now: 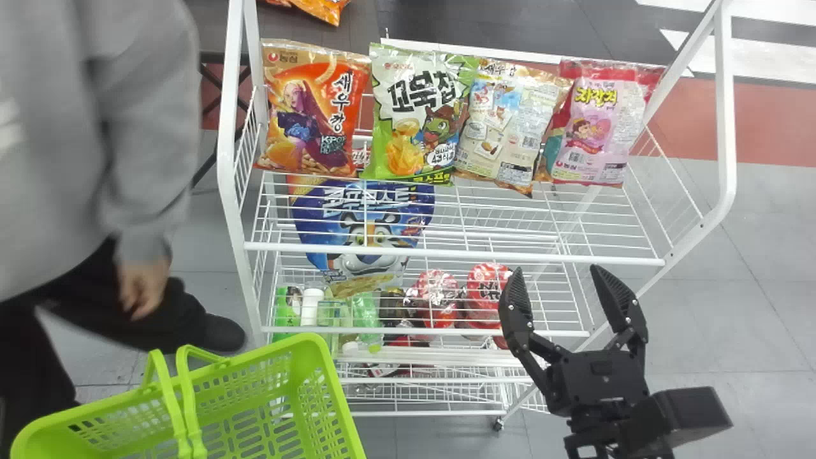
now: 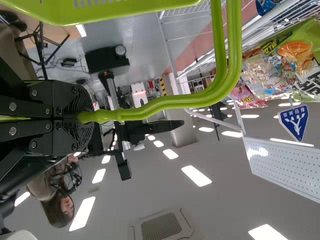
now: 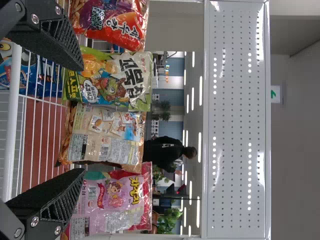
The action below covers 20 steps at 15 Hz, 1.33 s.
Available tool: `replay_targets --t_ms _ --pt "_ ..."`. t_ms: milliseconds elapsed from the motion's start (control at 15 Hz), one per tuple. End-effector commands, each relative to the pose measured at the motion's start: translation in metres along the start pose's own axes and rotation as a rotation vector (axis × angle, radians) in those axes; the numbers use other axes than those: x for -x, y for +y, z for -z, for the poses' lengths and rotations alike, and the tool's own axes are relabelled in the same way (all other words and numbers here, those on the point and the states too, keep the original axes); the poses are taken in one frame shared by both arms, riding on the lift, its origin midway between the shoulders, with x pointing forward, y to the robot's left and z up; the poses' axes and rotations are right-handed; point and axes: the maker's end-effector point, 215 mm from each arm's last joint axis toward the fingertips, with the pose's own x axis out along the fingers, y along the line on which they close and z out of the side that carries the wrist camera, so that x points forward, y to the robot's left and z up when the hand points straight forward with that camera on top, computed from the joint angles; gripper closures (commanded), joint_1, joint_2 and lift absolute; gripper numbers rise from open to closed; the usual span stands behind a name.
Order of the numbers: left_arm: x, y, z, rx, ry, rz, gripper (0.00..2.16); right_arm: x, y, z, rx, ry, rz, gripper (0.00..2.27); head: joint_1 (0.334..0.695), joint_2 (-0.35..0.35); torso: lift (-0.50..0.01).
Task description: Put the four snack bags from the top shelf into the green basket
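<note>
All 4 snack bags point(image 1: 415, 115) awaited transfer on the top shelf point(image 1: 446, 253); right end effector point(image 1: 556, 285) gaped empty, left end effector point(image 2: 82, 118) gripped green basket handles point(image 2: 130, 115).

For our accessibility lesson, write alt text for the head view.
Four snack bags stand side by side on a white rack's top shelf; the open right gripper is at lower right, a green basket at lower left.
</note>
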Motion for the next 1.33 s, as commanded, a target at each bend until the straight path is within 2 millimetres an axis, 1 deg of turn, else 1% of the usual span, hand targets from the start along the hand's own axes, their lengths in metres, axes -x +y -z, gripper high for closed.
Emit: replay_targets --t_ms 0,267,467,600,667,800,933,1000,1067,1133,1267 --pt "0.001 -0.001 -0.002 -0.002 0.001 0.008 2.15 -0.001 0.002 0.001 -0.004 0.0 -0.002 0.1 0.695 -0.171 0.0" --pt "0.001 0.001 -0.004 -0.003 0.001 0.004 2.15 -0.006 0.003 0.002 -0.006 -0.002 -0.003 0.1 0.695 -0.16 0.0" --pt "0.001 0.002 -0.007 -0.003 -0.001 0.004 2.15 -0.009 0.002 0.008 -0.013 0.01 0.002 0.11 0.695 -0.155 0.0" --pt "0.002 0.003 -0.007 -0.003 0.0 0.001 2.15 -0.016 0.004 0.005 -0.036 0.004 0.005 0.1 0.695 -0.153 0.0" --pt "0.002 0.003 -0.006 -0.002 0.0 0.001 2.15 -0.023 0.008 0.002 -0.038 -0.002 -0.005 0.1 0.695 -0.151 0.0" --pt "0.003 0.003 -0.007 -0.003 -0.002 -0.001 2.15 -0.048 0.032 0.01 -0.061 0.045 -0.045 0.12 0.695 -0.14 0.0" --pt "0.006 0.004 -0.006 0.002 -0.009 -0.006 2.15 -0.08 0.056 0.018 -0.079 0.101 -0.085 0.12 0.695 -0.107 0.0" --pt "0.007 0.005 -0.004 0.006 -0.01 -0.008 2.15 -0.096 0.073 0.025 -0.09 0.139 -0.113 0.11 0.695 -0.084 0.0" --pt "0.008 0.005 -0.003 0.005 -0.012 -0.009 2.15 -0.114 0.088 0.025 -0.109 0.151 -0.14 0.11 0.695 -0.039 0.0" --pt "0.008 0.005 -0.003 0.004 -0.012 -0.009 2.15 -0.128 0.102 0.029 -0.117 0.17 -0.164 0.11 0.695 -0.014 0.0" --pt "0.008 0.005 -0.002 0.008 -0.014 -0.007 2.15 -0.157 0.126 0.031 -0.168 0.194 -0.196 0.11 0.695 0.028 0.0"
